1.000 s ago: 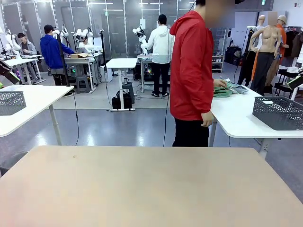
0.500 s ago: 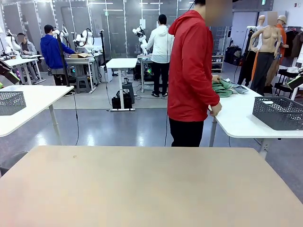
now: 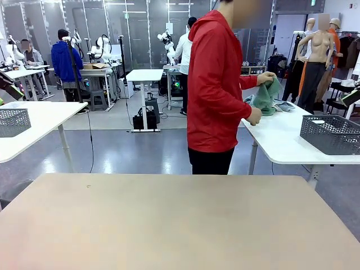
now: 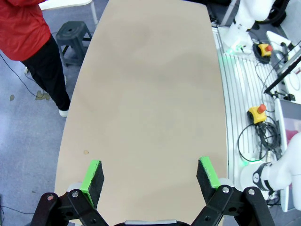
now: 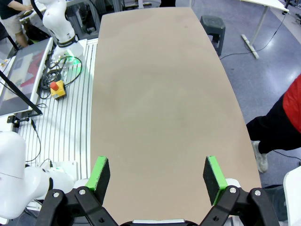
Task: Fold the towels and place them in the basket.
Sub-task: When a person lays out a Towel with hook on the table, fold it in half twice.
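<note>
Green towel in person's hand

Robotics lab, open-plan. White workbenches in rows on polished grey floor, glass partition wall behind. Beside beige table: slotted aluminium base, yellow emergency-stop boxes, loose cables.

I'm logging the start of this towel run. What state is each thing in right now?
left hand: open, holding nothing, above the tan table.
right hand: open, holding nothing.
green towel: bunched, unfolded, held up by the person's hand at the white side table.
grey-blue towel: lying crumpled on that side table.
basket: upright on the side table; its inside cannot be seen.
</note>
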`<act>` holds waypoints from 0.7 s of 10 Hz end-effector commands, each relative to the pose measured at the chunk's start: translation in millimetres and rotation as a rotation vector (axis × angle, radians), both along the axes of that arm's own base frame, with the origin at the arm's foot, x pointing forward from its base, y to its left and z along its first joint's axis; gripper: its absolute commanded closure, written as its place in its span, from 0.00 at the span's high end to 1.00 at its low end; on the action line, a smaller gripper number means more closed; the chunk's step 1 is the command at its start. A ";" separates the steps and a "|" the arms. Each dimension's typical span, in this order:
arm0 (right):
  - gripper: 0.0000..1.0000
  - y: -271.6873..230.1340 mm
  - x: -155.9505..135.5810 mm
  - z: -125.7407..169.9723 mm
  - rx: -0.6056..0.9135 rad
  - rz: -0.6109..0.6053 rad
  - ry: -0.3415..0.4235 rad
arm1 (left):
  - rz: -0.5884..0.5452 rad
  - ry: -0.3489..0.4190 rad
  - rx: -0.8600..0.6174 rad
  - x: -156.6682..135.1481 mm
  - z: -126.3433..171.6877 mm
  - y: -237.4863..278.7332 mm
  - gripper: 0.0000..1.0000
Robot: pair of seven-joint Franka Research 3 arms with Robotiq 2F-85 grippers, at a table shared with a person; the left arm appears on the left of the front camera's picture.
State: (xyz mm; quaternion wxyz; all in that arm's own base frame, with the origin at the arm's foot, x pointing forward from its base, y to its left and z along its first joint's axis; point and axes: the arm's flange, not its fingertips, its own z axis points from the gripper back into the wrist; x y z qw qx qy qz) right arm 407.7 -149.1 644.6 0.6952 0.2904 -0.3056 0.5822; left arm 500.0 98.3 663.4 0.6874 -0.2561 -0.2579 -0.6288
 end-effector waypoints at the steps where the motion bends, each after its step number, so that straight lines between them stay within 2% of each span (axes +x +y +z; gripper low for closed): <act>1: 1.00 0.0 -0.2 0.0 0.004 0.005 -0.002 | -0.001 -0.005 0.000 0.4 0.2 -0.2 1.00; 7: 1.00 0.0 -0.2 0.0 0.004 0.005 -0.002 | -0.001 -0.005 0.000 0.4 0.2 -0.2 1.00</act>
